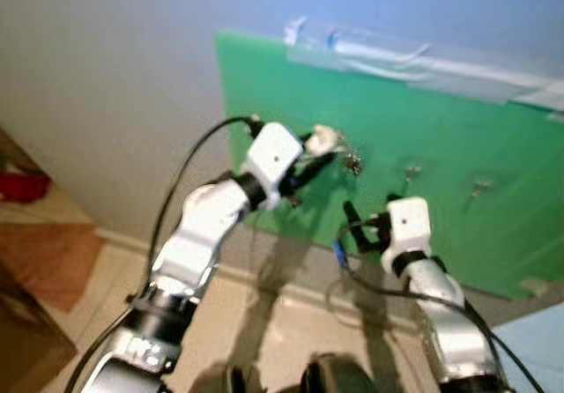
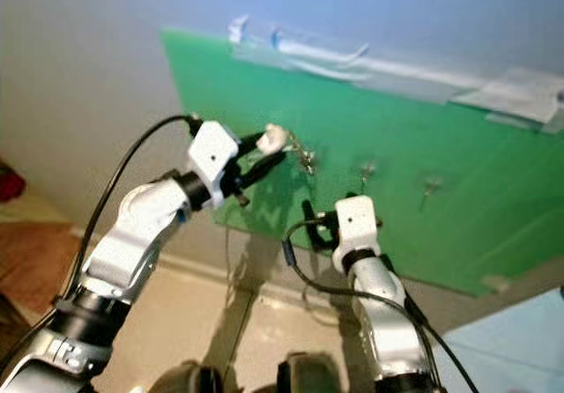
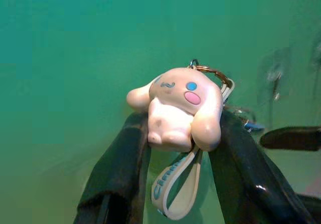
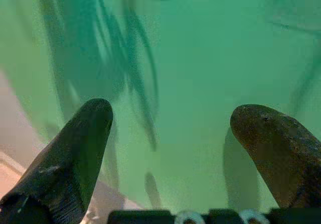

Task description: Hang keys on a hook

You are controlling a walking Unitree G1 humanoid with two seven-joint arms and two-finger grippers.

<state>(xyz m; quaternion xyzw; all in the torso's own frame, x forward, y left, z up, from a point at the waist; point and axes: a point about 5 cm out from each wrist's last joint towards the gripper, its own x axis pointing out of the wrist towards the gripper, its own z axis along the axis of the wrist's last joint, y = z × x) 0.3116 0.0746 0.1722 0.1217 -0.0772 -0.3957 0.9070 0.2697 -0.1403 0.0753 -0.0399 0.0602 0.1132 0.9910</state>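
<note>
green board (image 1: 423, 190) leans against the pale wall, taped along its top edge, and several small metal hooks (image 1: 411, 174) stick out of its face in a row. the left gripper (image 1: 319, 157) is raised up to the board and clamped on the keys (image 3: 175, 116) by their charm, a soft-looking white rubbery dog figure with a blue eye and pink cheek. in the left wrist view the two black fingers (image 3: 120, 169) squeeze the charm from both sides, a white strap loop hangs down between them, and a metal ring (image 3: 215, 75) pokes out past the charm's head. in the head views the ring and small metal bits dangle just beside the leftmost hook (image 1: 354, 159); whether the ring is already over it i cannot tell, the picture is too blurred.

the right gripper (image 4: 170, 128) is held lower, near the board, its fingers spread wide with nothing between them.

the bunch looks light. the charm is likely squashy and grippy, so the hold there should be secure, but the ring swings free and will be the fiddly part to steer onto a thin hook. the charm is the sensible place to hold, leaving the ring clear.

no containers are in sight; beige floor (image 1: 264, 322) lies below the board.
</note>
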